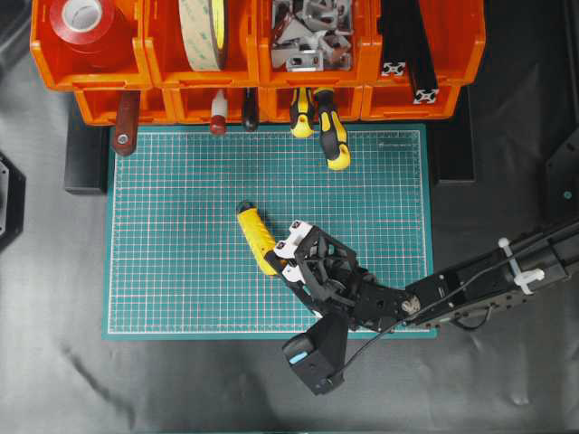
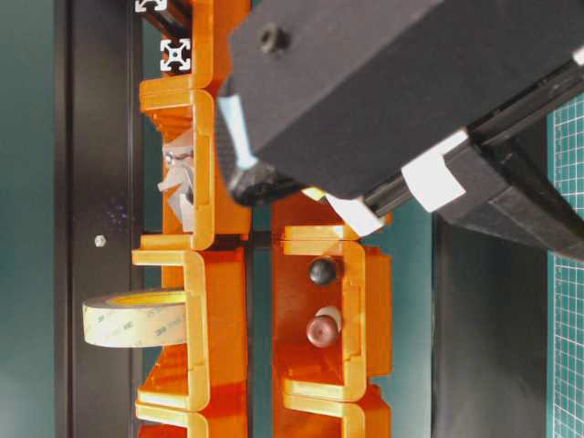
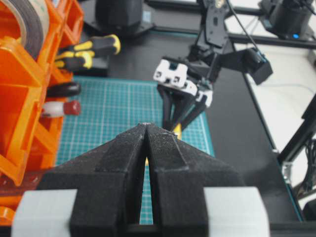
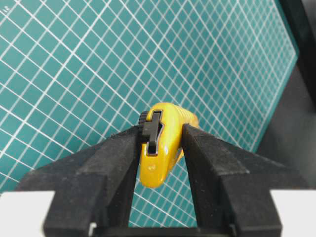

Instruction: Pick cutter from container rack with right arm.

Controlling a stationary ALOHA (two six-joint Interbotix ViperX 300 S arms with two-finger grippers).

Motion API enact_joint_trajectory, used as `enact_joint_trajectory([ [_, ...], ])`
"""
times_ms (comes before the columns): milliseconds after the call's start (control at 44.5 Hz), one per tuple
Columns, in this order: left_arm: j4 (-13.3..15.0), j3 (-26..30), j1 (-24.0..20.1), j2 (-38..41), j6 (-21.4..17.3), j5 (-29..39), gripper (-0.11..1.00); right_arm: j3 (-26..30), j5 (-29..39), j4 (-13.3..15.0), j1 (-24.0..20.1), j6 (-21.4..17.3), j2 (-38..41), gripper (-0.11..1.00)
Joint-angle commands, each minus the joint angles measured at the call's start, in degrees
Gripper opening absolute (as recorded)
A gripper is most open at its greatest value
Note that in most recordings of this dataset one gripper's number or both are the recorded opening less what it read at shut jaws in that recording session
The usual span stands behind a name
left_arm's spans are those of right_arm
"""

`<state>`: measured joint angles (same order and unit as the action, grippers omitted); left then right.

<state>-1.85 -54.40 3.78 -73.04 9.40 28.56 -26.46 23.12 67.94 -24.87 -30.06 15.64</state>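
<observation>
Green mat (image 1: pixel 181 235), right claw (image 4: pixel 160 143) gripping cutter (image 4: pixel 163 148)

— What do you see carrying everything?
— A dark worktop (image 1: pixel 54 271), covered in black sheeting.
— And directly on it?
— Your green cutting mat (image 1: pixel 181 271) lies flat in the middle. The orange bin rack (image 1: pixel 244 72) stands along its far edge.
</observation>
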Motion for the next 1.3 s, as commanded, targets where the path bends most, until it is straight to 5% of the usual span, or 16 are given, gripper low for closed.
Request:
enact_joint_trajectory([
  [0,-0.2,0.6,0.1,1.1,0.2,-0.6,0.01,0.2,-1.1,-1.3,0.0,-0.3,-0.3,0.27],
  [135,-0.2,0.6,0.3,1.1,0.3,-0.6,0.01,0.2,-1.3,-2.5,0.0,-0.3,-0.1,0.32],
  [360,-0.2,1.1,0.3,0.7,0.1,-1.0,0.01,-0.5,-1.7,-3.8,-0.1,-0.4,-0.2,0.69],
  [652,-0.2,1.1,0.4,0.7,0.3,-1.4,0.01,0.2,-1.5,-10.5,-1.4,-0.7,-1.2,0.80],
  [765,-0.2,1.1,0.4,0.6,0.3,-1.5,0.01,1.1,-1.0,-13.4,-1.7,-4.8,-4.8,0.82],
  [1124,-0.2,0.8,1.1,1.1,0.3,-2.3,0.01,-4.5,3.0,-13.3,-2.2,-14.5,-16.1,0.82],
  [1282,-0.3,1.7,1.3,-0.4,0.0,-0.4,0.01,-7.3,3.4,-13.2,-2.4,-21.9,-21.9,0.82],
])
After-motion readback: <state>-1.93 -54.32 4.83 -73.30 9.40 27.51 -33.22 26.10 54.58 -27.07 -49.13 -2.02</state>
